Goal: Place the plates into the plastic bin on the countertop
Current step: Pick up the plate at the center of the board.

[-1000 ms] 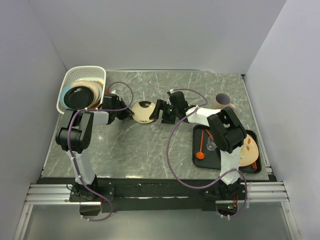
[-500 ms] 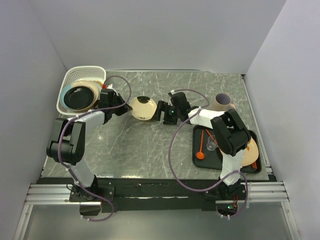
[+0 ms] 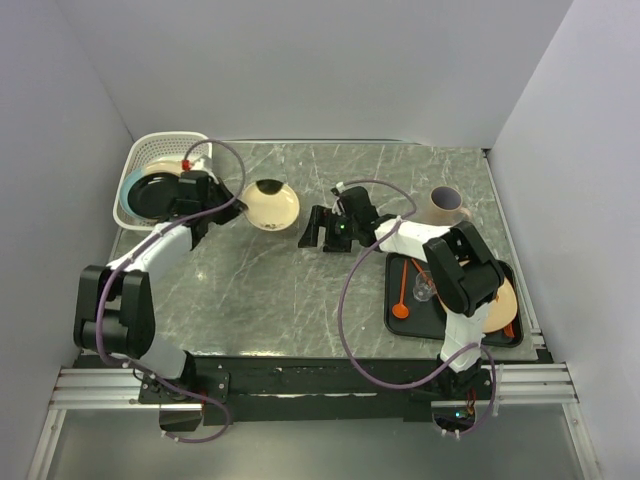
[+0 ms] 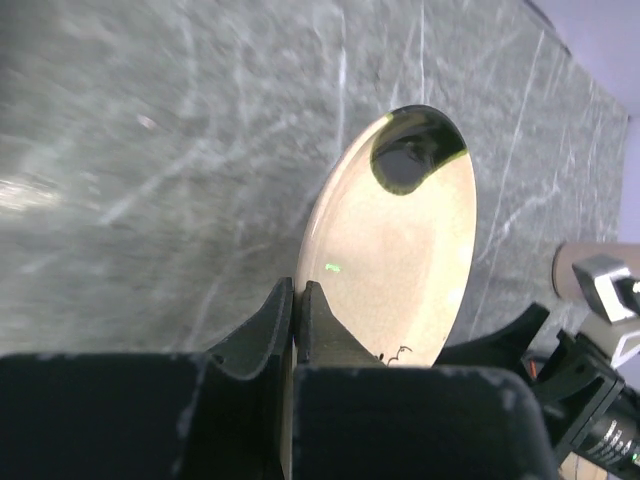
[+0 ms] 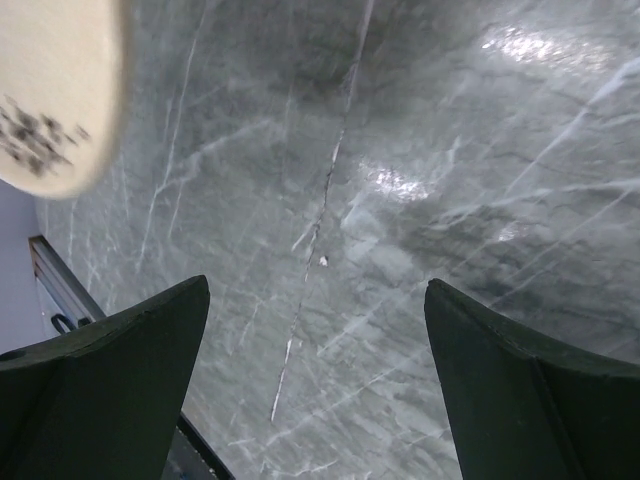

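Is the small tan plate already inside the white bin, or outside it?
Outside. The left gripper pinches the plate by its rim above the countertop, beside the bin.

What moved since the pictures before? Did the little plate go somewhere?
The left gripper, shut on the small tan plate, carried it away from the right gripper and toward the white bin. Nothing was grabbed or let go. The right gripper stayed open, nearly in place. The plates in the bin and the black tray did not move.
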Available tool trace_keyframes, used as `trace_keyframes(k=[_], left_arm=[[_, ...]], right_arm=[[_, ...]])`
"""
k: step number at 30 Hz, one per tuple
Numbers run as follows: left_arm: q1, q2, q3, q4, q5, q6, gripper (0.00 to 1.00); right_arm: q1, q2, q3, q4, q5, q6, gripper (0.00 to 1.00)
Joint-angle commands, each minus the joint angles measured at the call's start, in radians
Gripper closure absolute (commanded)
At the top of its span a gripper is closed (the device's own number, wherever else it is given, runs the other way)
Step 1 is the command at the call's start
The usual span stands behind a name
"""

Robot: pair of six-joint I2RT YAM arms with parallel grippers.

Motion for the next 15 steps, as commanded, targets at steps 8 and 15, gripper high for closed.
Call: trace_keyframes(k=[8, 15], left_arm=[[0.182, -0.133, 0.011, -0.047, 0.040, 0.046, 0.99], [0.303, -0.179, -0.016, -0.041, 0.086, 0.038, 0.99]], right_arm=[[0.015, 0.004, 0.048, -0.009, -0.001, -0.026, 0.05], [0.015, 0.018, 0.052, -0.008, -0.010, -0.023, 0.05]])
